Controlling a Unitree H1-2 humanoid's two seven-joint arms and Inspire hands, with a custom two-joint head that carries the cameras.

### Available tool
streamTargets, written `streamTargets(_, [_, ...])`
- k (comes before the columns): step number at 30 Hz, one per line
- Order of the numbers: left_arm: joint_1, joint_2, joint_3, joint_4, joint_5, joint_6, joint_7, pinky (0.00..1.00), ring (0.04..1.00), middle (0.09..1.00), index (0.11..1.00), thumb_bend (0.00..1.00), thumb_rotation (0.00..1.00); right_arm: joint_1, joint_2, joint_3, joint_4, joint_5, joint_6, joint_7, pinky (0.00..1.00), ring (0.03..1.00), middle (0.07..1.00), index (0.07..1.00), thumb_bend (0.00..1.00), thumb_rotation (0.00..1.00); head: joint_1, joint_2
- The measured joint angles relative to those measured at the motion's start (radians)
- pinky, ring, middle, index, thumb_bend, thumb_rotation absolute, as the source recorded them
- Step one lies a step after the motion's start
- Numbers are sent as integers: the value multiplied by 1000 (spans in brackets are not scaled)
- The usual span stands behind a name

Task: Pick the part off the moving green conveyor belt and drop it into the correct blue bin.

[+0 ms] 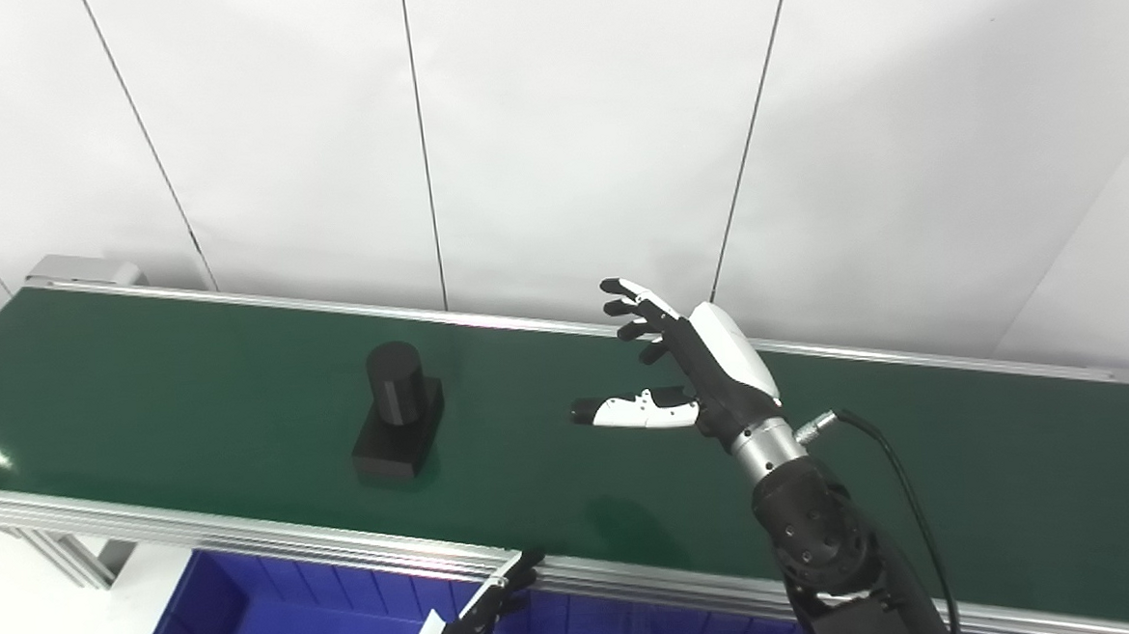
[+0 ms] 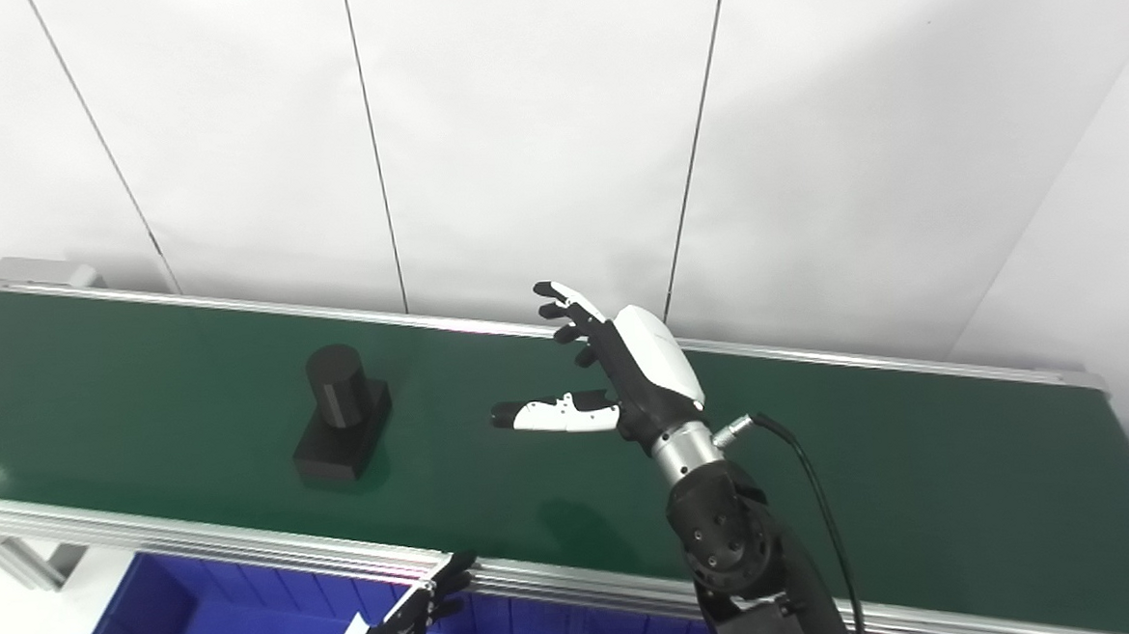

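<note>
at bottom edge, left hand (image 1: 488, 611) cropped

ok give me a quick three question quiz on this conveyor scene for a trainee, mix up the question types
1. True or false: the right hand is already holding the black part.
2. Multiple choice: where does the black part sit? A) on the green conveyor belt, apart from both hands B) inside the blue bin C) between the right hand's fingers
3. Fill in: the left hand shows low at the belt's near rail, above the blue ____.

Key: 1 false, the hand is open with fingers spread above the belt. 2 A. 3 bin.
</note>
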Motion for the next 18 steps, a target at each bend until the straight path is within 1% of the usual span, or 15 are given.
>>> streamTargets(3, [15,0,15,-27,-7,0,-27,877,921,938,896,922,344,-20,1,8,23,-14,9,4,678,817,874,909,956,618,2,3])
streamTargets(5, [26,0,24,-43,-7,0,-36,878,926,936,895,921,367,-30,3,13,32,-17,14,5,717,824,876,909,961,621,6,8])
streamTargets(8, [41,13,25,-71,2,0,-53,876,926,936,897,915,389,-42,10,20,58,-21,18,7,728,817,870,908,957,618,9,15])
streamTargets(11, [59,36,25,-105,32,0,-57,880,927,935,897,918,396,-54,15,31,84,-22,19,7,677,787,858,908,957,616,12,17])
streamTargets(12, [63,42,25,-110,37,0,-57,871,922,932,898,915,398,-58,16,32,95,-23,19,7,638,758,845,906,959,615,15,17])
streamTargets(13, [68,47,25,-115,42,0,-57,867,921,931,899,916,401,-62,16,34,104,-23,19,6,622,746,840,905,960,613,15,18])
streamTargets(16, [82,59,26,-127,50,0,-57,837,903,925,894,923,392,-68,23,41,126,-26,19,6,607,741,833,908,968,621,15,20])
streamTargets(18, [89,60,26,-128,43,0,-57,832,897,923,890,918,377,-71,30,47,137,-28,19,5,622,758,840,914,965,620,15,20])
